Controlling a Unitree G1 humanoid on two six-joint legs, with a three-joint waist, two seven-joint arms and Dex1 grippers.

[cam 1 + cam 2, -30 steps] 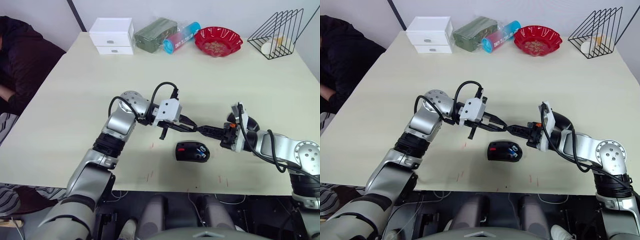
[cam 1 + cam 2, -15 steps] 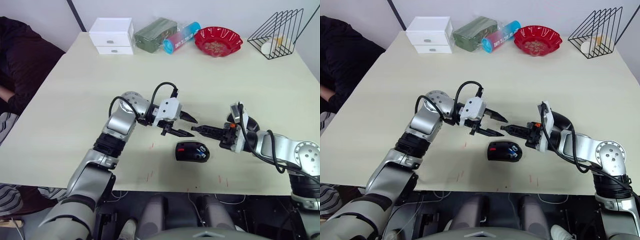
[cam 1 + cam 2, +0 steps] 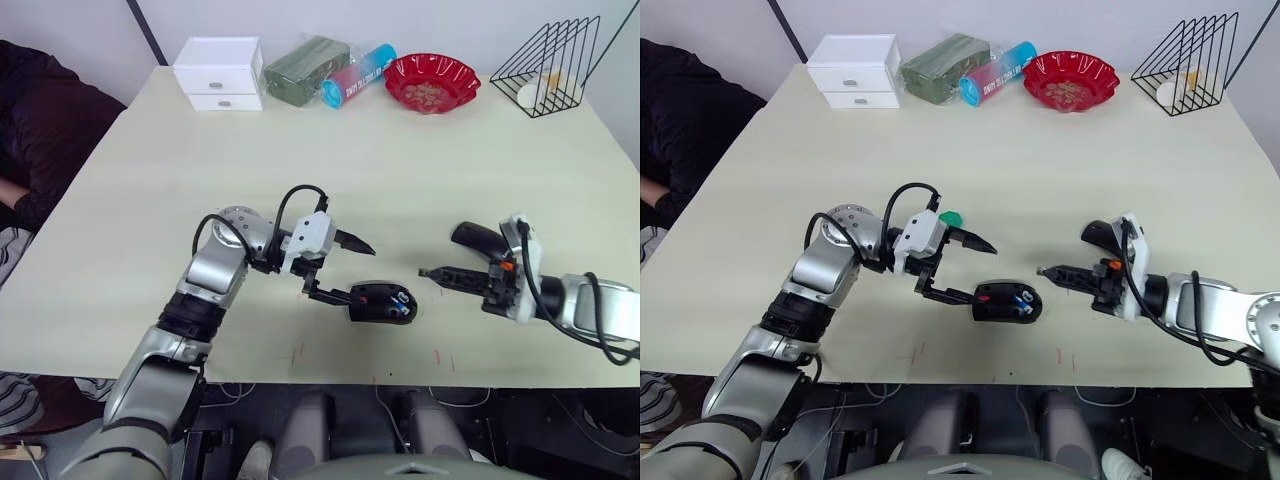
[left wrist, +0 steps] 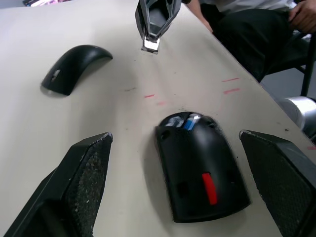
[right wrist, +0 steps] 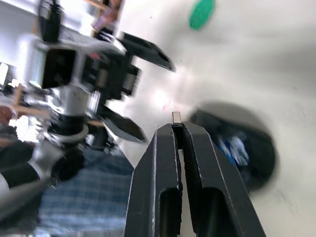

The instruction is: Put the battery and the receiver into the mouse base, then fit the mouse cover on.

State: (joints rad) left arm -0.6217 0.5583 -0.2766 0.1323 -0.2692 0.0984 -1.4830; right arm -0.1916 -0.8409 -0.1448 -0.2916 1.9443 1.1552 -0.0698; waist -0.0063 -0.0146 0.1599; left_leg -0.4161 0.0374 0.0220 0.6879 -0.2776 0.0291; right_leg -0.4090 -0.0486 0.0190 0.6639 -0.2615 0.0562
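We see the left claw (image 3: 352, 270) spread wide around the base (image 3: 383, 303) on the desk (image 3: 420, 170) — the battery (image 4: 189, 122) seems already seated inside. The right claw (image 3: 1045, 271) pinches the receiver (image 5: 176, 116) just right of the base — the cover (image 4: 74, 67) lies beyond.

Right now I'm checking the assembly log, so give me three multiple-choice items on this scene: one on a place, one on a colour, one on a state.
1. Where does the mouse cover lie?
A. on top of the mouse base
B. on the table by the right arm
C. in the red bowl

2. What colour is the patch on the mouse base?
A. red
B. yellow
C. green

3. How is the right pincer?
A. wide open
B. shut on the receiver
C. shut on the battery

Answers: 1 B, the shell rests on bare tabletop beside that arm. 2 A, the left wrist view shows a red mark. 3 B, a small metal stub juts from its closed tips.
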